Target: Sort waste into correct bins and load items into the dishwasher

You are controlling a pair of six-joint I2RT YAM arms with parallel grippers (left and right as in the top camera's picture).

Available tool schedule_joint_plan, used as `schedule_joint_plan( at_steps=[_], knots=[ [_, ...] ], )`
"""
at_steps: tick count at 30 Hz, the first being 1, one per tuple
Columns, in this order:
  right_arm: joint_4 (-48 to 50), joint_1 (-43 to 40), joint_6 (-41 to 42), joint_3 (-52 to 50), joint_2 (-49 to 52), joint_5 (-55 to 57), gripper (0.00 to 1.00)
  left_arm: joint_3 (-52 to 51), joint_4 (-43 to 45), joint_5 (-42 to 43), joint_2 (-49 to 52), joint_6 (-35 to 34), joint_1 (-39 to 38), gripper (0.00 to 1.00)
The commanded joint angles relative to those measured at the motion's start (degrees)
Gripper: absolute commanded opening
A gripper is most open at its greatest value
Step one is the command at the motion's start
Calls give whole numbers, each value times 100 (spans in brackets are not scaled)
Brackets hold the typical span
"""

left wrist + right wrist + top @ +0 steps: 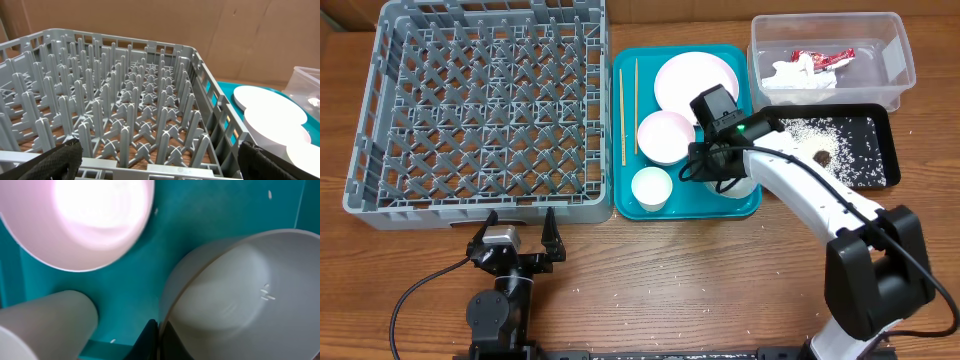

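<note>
My right gripper (707,166) (159,336) is shut on the rim of a white bowl (240,295), which holds a few rice grains and sits at the front right of the teal tray (625,205), mostly hidden under the arm overhead. On the tray are also a flat plate (695,80), a second bowl (665,135) (85,215), a small cup (652,188) (45,320) and chopsticks (623,105). The grey dish rack (480,205) (125,115) holds nothing. My left gripper (517,228) (160,167) is open at the rack's front wall.
The clear tub (900,60) at the back right holds the red wrapper (825,58) and white napkin (798,75). The black tray (887,150) in front of it holds rice (815,130) and a brown lump (821,156). Stray grains lie on the wooden table.
</note>
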Motion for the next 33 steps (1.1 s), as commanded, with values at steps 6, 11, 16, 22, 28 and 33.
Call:
schedule_joint_plan(
  at_steps=[6,11,16,22,28,33],
  knots=[
    [-334,-74,44,479,20,-964,45,-22,-7,-22,-39,107,-28,100],
    [-1355,-90,59,1845,17,-1447,53,-22,-7,-22,-39,107,-28,100],
    [-1364,323,796,1786,105,-1180,53,-22,-7,-22,-39,107,-28,100],
    [-1228,822,1419,1412,498,-662,46,-22,-7,-22,-39,107,-28,100],
    [-1270,874,1661,1408,892,-199,41,-22,-7,-22,-39,107,-28,100],
    [-1235,874,1663,1408,944,-188,17,-22,22,-22,-39,107,-28,100]
  ],
)
